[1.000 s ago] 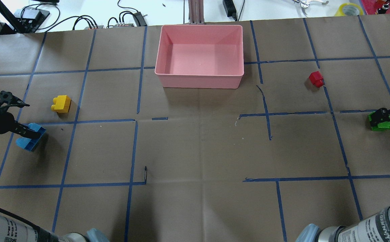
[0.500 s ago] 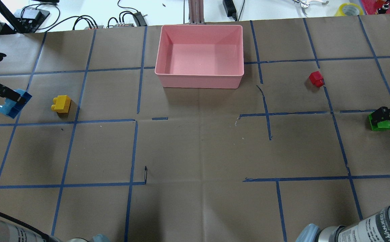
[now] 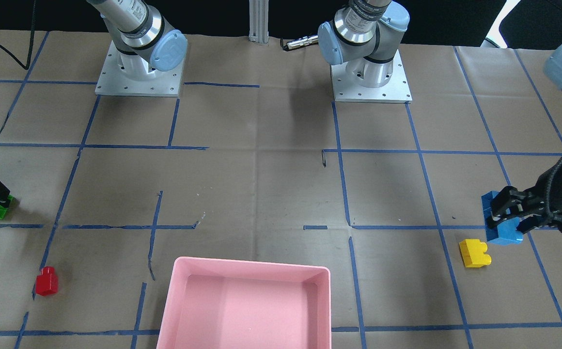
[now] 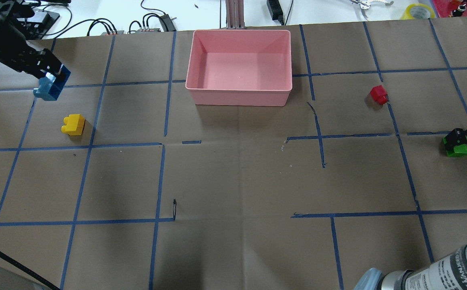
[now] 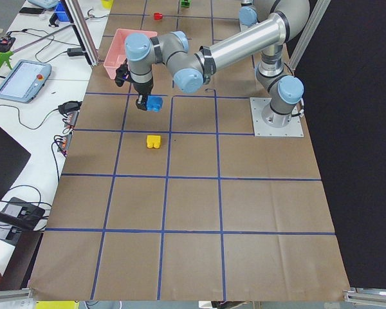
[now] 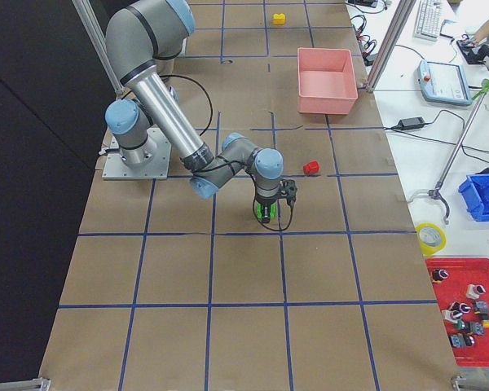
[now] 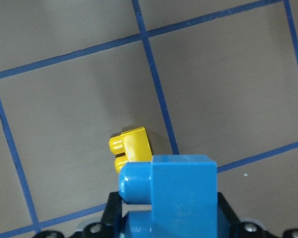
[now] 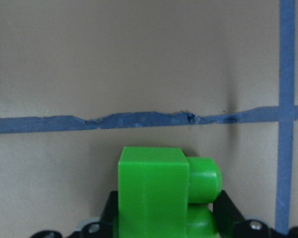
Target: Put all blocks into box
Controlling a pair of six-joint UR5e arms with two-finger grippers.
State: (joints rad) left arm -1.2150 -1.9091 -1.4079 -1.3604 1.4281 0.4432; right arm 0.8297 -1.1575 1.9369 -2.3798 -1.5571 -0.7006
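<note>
My left gripper (image 4: 50, 76) is shut on the blue brick (image 4: 47, 91) and holds it above the table at the far left, beyond the yellow brick (image 4: 73, 124). The left wrist view shows the blue brick (image 7: 181, 193) between the fingers, with the yellow brick (image 7: 130, 148) on the paper below. My right gripper (image 4: 457, 140) is closing on the green brick (image 4: 458, 151) at the right edge; I cannot tell if it is off the table. The red brick (image 4: 378, 94) lies alone at the right. The pink box (image 4: 239, 96) stands empty at the back centre.
Brown paper with blue tape lines covers the table. Cables and power bricks (image 4: 153, 22) lie on the white surface behind the box. The two arm bases (image 3: 138, 72) stand on the robot's side.
My left gripper has carried the blue brick from the near left up past the yellow brick toward the back and slightly right. My right gripper and the green brick have barely moved.
</note>
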